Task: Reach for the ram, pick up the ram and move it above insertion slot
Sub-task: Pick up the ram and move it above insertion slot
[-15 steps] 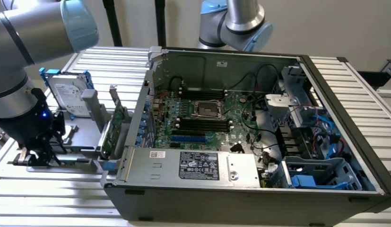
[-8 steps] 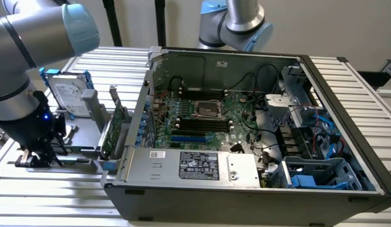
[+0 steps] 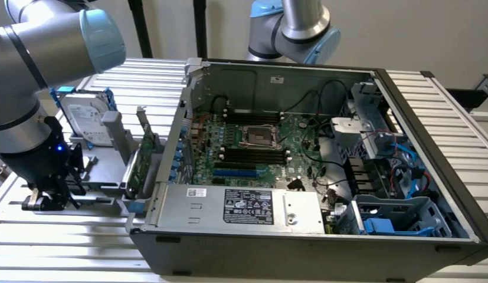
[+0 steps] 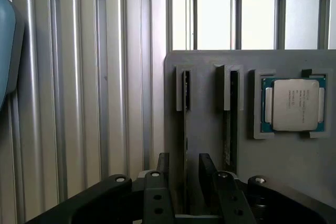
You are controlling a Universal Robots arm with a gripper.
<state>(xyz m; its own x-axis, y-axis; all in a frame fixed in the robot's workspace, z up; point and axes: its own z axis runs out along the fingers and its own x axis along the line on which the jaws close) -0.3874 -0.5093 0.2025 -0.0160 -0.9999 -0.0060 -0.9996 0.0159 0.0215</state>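
Fingers point(image 4: 163, 169) open astride the ram point(image 4: 185, 92): best to centre on it, sink straight, then squeeze its flat faces.

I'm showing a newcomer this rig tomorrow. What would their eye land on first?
The open computer case fills the middle of the exterior view, its green motherboard and black memory slots bared. At that view's left the gripper hangs low over a grey holder. The wrist view has its open fingers either side of the edge-on ram, a silver processor chip seated close by.
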